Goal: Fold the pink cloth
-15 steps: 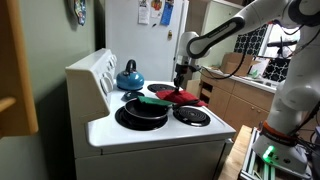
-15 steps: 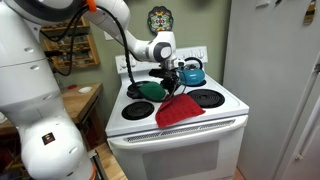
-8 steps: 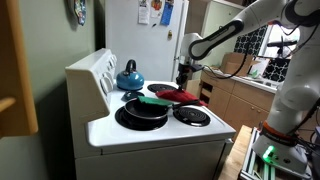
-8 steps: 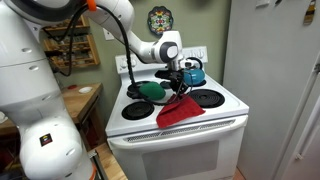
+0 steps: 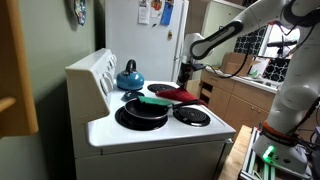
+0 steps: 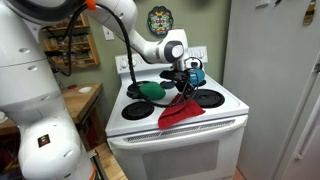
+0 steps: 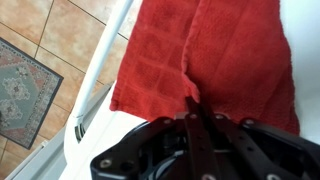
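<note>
Pincer [image 7: 193,105] pinching red cloth [image 7: 230,50]; wrist view shows rug [image 7: 22,85]

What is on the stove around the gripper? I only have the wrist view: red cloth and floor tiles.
Observer: A blue kettle stands at the back of the stove, just beyond the gripper.
Operator: And off to the side?
Observer: A black pan with a flat green piece on it, beside the red cloth.
Operator: Is the cloth off the surface?
Observer: Partly. In an exterior view it tents up to the shut gripper, and the rest lies on the stovetop.
</note>
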